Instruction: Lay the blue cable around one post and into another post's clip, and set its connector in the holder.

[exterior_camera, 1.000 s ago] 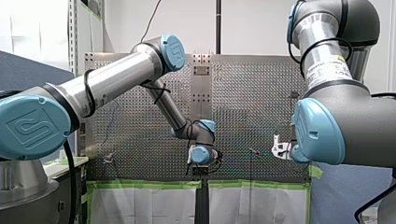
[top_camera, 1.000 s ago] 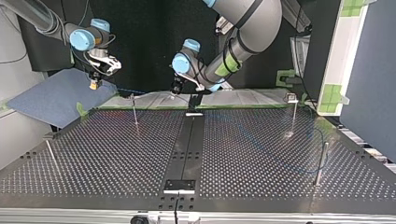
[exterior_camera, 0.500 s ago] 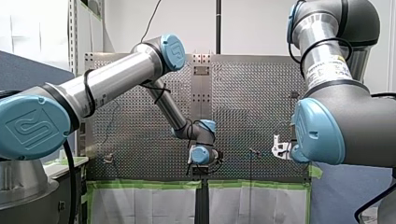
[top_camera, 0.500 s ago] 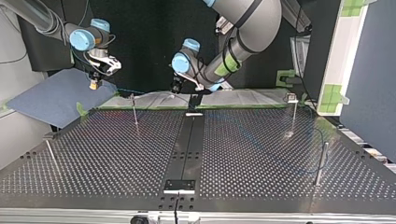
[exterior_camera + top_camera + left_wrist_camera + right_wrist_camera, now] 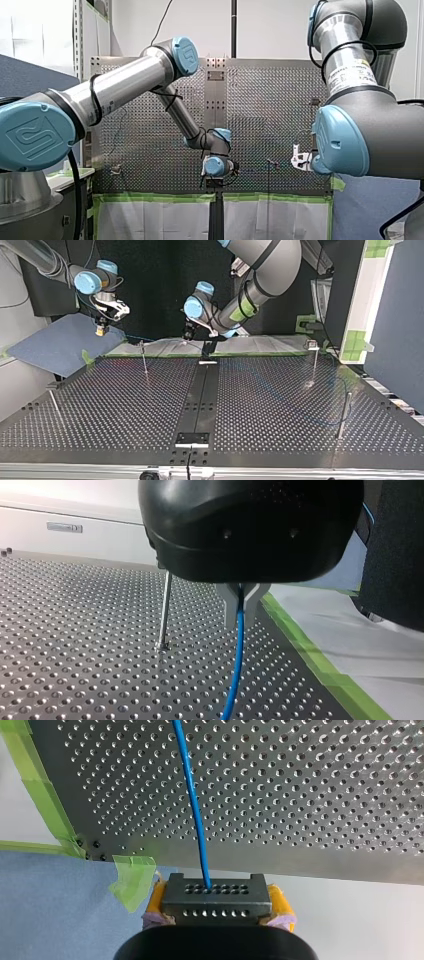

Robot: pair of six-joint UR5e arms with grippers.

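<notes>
My left pincer (image 5: 241,607) pinches the thin blue cable (image 5: 239,650) beside a slender metal post (image 5: 165,610) on the perforated steel tabletop (image 5: 75,645); my right pincer (image 5: 217,904) clamps its black perforated connector (image 5: 216,895). Steady tension should ease routing.

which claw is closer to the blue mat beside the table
Right. My right claw hangs by the blue mat; my left claw is near the centre strip.

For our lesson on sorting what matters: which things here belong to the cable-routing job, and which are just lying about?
Belongs to the job: blue cable, connector, post, left gripper, right gripper.

Just lying about: green tape, blue mat.
</notes>
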